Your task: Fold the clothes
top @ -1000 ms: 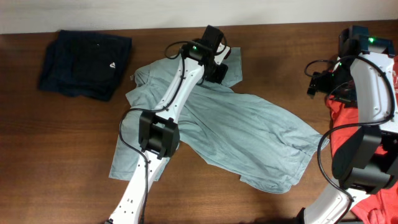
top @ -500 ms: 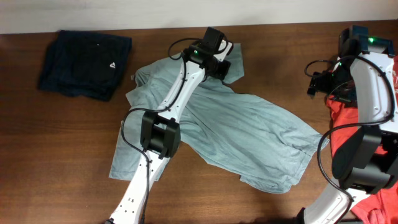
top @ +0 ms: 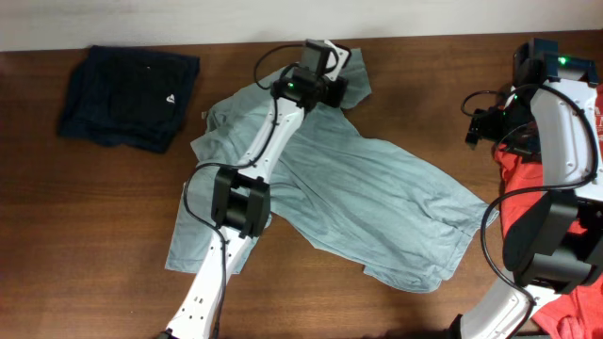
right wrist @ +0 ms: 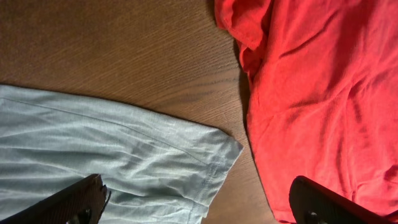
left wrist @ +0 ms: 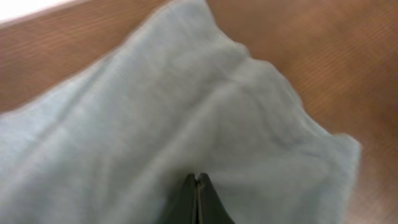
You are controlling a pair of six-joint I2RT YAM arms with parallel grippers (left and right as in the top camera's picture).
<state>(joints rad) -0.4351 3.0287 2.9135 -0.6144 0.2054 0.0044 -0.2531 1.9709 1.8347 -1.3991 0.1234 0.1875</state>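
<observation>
The pale blue-grey T-shirt point(top: 377, 198) lies spread and crumpled across the middle of the brown table. My left gripper point(top: 323, 68) is at the shirt's far sleeve, shut on the cloth; in the left wrist view the closed fingertips point(left wrist: 198, 178) pinch the pale fabric point(left wrist: 155, 106). My right gripper point(top: 488, 121) hovers open at the right, holding nothing. In the right wrist view its wide-apart fingers point(right wrist: 196, 196) frame a corner of the pale shirt point(right wrist: 93, 149) and the red T-shirt point(right wrist: 311, 93). The red shirt point(top: 513, 169) lies at the table's right edge, partly hidden by the right arm.
A folded dark navy garment point(top: 127, 94) lies at the far left of the table point(top: 85, 217). The left arm stretches over the pale shirt's left half. Bare wood point(right wrist: 124, 43) separates the two shirts.
My left gripper has moved toward the table's far edge, dragging the sleeve with it. The right arm has not moved.
</observation>
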